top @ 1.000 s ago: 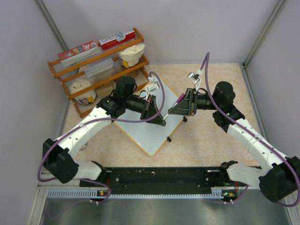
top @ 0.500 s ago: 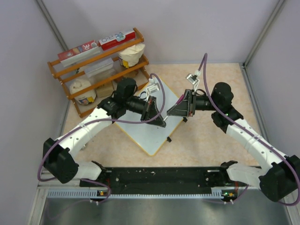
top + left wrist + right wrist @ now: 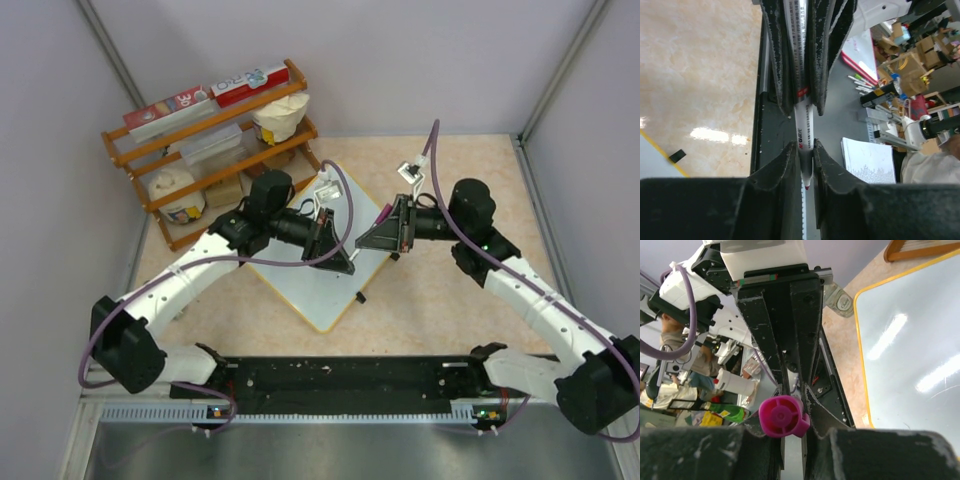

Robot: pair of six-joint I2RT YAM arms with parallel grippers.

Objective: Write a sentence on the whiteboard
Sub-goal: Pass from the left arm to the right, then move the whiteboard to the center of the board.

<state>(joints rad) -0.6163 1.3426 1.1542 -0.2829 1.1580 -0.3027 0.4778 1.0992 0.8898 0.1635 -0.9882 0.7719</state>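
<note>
The marker [image 3: 802,120] hangs above the table [image 3: 440,300], bridging the two arms where they meet nose to nose. Its long axis runs along the line between them, roughly level rather than aimed downward. The left gripper [image 3: 342,258] is pinched narrow on the writing end; in its wrist view the dark red tip sits deep between its fingers, pointing back toward its own palm. The right gripper [image 3: 372,238] appears clamped on the barrel farther back, with the marker's magenta end [image 3: 782,416] facing its wrist camera. The whiteboard [image 3: 315,290] lies flat on the table, turned like a diamond, directly under the left gripper and reaching just under the right one's fingertips. So the board is below the fingers while the tip faces sideways. Judging from this, writing needs one gripper to let go and the other to tilt the tip down; the left arm is nearer over the board's middle.
</note>
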